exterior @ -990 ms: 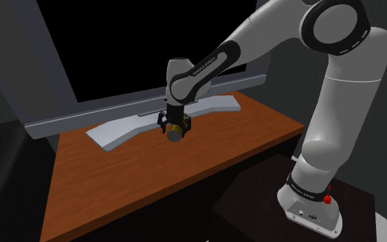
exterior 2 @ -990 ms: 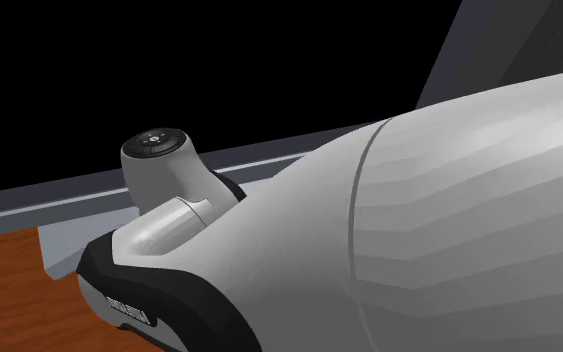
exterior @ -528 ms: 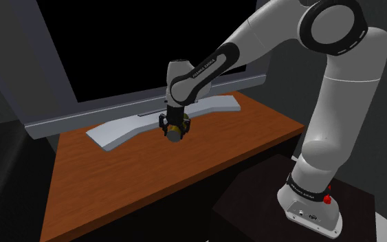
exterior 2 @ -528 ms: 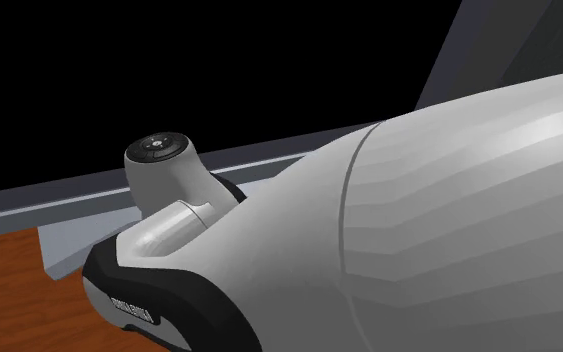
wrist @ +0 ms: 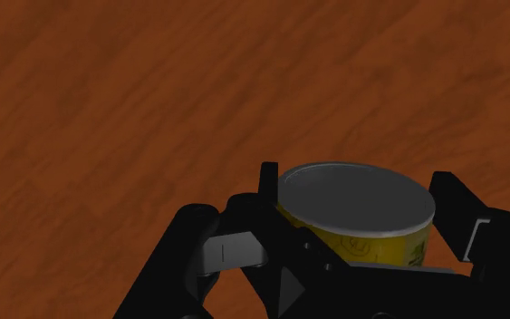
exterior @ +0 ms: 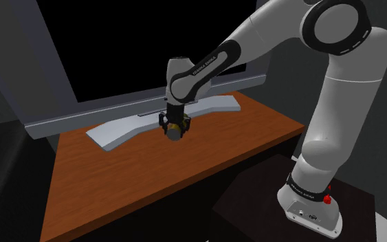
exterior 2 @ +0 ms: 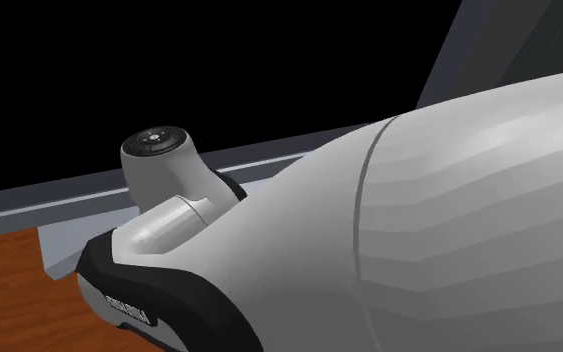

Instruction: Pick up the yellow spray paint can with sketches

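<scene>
The yellow can has a flat grey end facing away from the screen and dark sketches on its yellow side. My gripper is shut on it, one black finger pressing each side of its upper part. In the shoulder view the gripper points down over the middle of the wooden table, with the can poking out below the fingers. I cannot tell whether the can still touches the tabletop.
A grey curved monitor foot lies just behind the gripper, under a wide black screen. The dark stand box is at the lower right. In the second exterior view the arm's white link blocks most of the scene.
The fingers, apart around the can a second ago, have closed onto it. The arm has barely moved.
</scene>
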Controlling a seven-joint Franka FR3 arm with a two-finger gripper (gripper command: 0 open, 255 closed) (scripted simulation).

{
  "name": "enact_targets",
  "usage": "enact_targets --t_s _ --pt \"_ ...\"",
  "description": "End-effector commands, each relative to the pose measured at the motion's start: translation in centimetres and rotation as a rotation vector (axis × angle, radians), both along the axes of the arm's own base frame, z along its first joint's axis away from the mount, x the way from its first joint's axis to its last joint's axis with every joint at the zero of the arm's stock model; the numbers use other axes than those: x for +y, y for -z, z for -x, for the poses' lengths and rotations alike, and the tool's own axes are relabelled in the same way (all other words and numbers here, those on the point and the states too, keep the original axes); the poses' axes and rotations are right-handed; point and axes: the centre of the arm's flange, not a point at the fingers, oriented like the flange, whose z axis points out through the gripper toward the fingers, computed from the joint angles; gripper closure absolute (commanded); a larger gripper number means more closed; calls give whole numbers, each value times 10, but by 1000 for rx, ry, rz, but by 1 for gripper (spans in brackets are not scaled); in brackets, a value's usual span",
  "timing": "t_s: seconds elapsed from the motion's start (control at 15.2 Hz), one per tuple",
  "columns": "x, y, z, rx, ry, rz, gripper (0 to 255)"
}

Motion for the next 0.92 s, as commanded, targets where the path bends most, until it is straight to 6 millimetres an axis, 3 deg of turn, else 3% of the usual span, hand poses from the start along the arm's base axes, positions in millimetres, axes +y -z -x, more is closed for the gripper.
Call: enact_targets --t_s 0.0,0.73,0.86 --pt "0 -10 0 0 0 0 255" --pt "0 -69 0 0 0 0 255" --pt "0 -69 0 0 0 0 255"
